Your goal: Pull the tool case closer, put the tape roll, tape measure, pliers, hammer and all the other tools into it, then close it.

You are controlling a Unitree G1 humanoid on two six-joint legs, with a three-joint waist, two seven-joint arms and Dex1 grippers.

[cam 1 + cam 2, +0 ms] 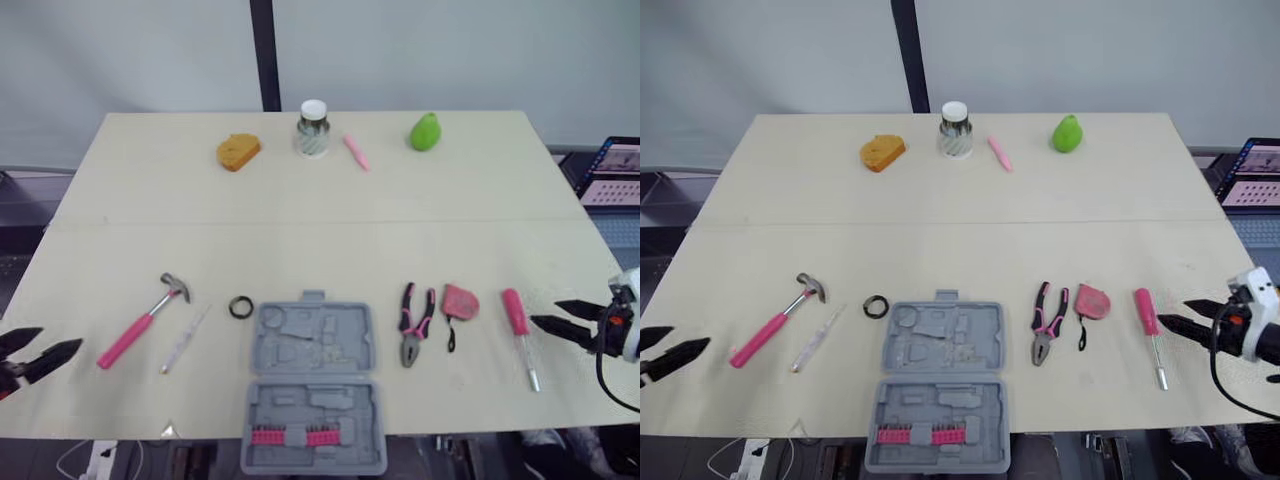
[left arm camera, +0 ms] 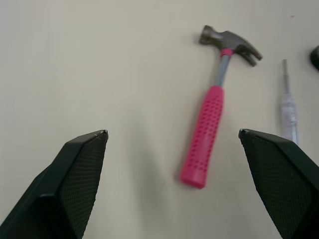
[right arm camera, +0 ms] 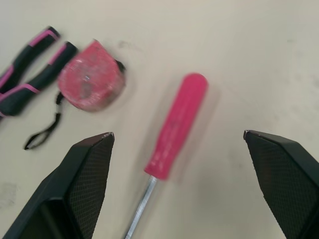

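Both claws are spread wide and grip nothing: the left gripper (image 2: 172, 133) hovers over the table (image 2: 75, 59) beside the hammer (image 2: 209, 124), and the right gripper (image 3: 178, 133) hovers just to the right of the pink screwdriver (image 3: 177, 124) without touching it (tape measure (image 3: 89, 82) and pliers (image 3: 25, 74) lie just beyond). From the head views, the tool case (image 1: 313, 385) lies open at the near edge between the claws, with the tape roll (image 1: 240, 307) beside its lid and a slim clear tool (image 1: 185, 340), possibly a small screwdriver, next to the hammer.

An open grey tool case (image 1: 313, 400) lies at the near edge of a pale table (image 1: 300, 240). To its left: tape roll (image 1: 240, 307), clear screwdriver (image 1: 185, 340), pink hammer (image 1: 140, 325). To its right: pliers (image 1: 415, 325), tape measure (image 1: 460, 301), pink screwdriver (image 1: 517, 322).
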